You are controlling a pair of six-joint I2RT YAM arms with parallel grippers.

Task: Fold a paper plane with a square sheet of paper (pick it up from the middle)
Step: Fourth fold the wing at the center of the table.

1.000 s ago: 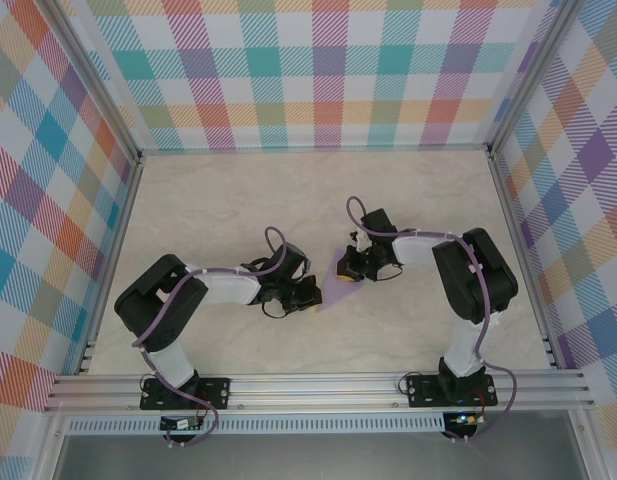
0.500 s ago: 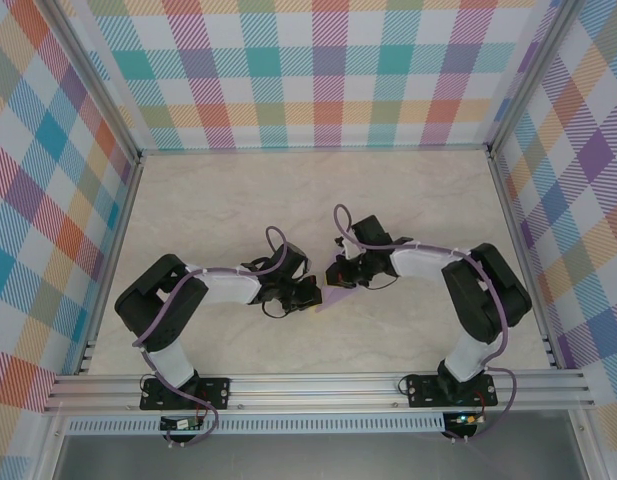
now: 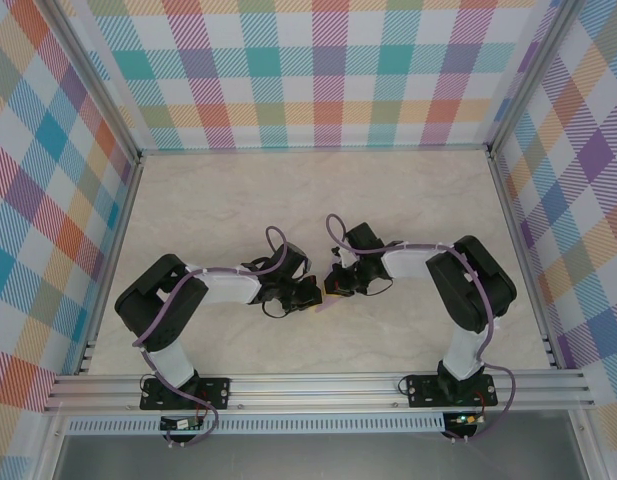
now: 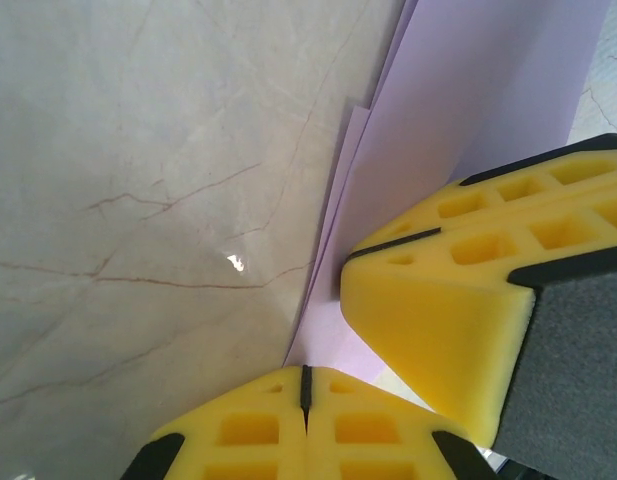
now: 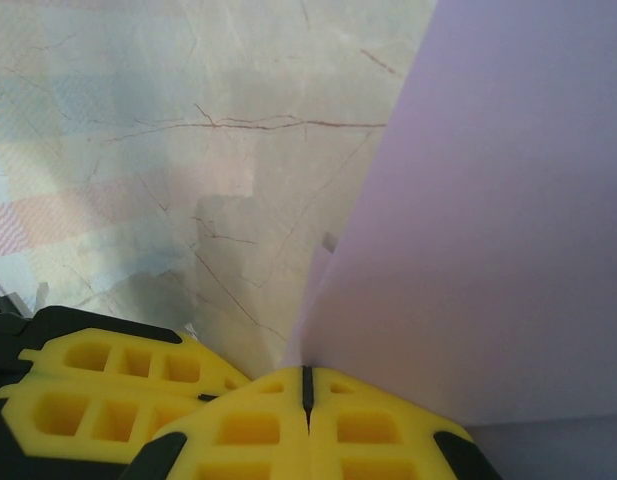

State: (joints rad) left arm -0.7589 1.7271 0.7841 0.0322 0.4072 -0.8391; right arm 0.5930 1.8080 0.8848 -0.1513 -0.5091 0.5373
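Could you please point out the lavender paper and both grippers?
lavender paper (image 5: pixel 488 230), right wrist view, flat face.
left gripper (image 4: pixel 306 375), left wrist view, seam between fingers.
right gripper (image 5: pixel 306 375), right wrist view, seam between fingers.

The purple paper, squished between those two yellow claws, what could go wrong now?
The thin pale lavender paper seems pressed from above by the shut right gripper, so it could slip or tear. The shut left gripper sits very close to it, so their yellow foam fingers could bump. The paper's layers look uneven, so the crease may go crooked.
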